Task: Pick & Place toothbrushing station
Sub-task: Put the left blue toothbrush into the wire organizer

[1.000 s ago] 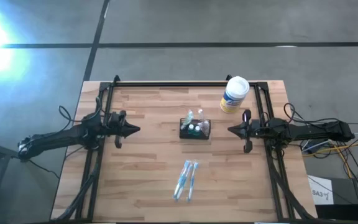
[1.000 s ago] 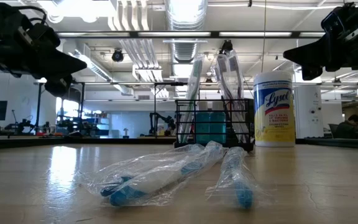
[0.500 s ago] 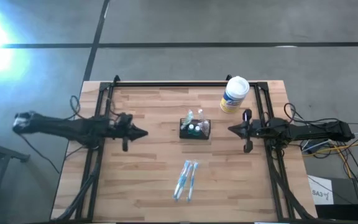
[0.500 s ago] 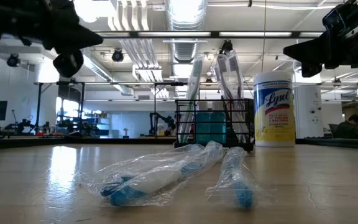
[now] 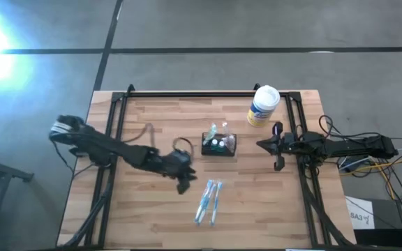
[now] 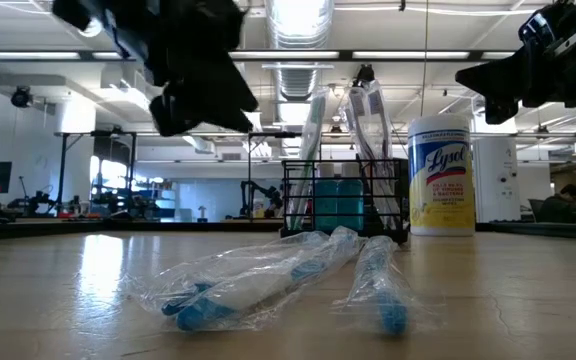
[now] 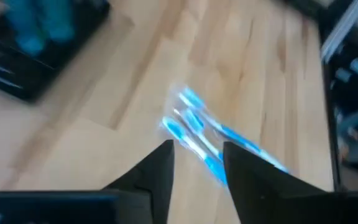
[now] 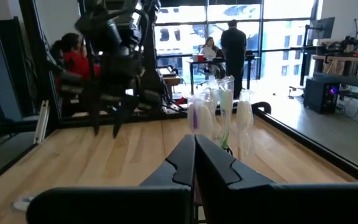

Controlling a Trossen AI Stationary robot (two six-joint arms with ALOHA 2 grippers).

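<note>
- We see the small black rectangular wire-mesh caddy (image 5: 219, 144) standing upright near the middle of the light wooden table (image 5: 152, 216), with wrapped items sticking up out of it and teal shapes inside.
- We find the left gripper (image 5: 184, 183) above the table, between the caddy and the blue toothbrushes in clear plastic wrap (image 5: 209, 201), near both but touching neither.
- In its wrist view we see its two dark fingers (image 7: 156, 173) parted with a clear gap, nothing between them, the wrapped toothbrushes just beyond.
- We see the right gripper (image 5: 259, 145) waiting at the table's right side, its fingers pressed together on nothing.
- We note a white cylindrical canister with a yellow label (image 5: 263, 106) behind the caddy, apart from it.
</note>
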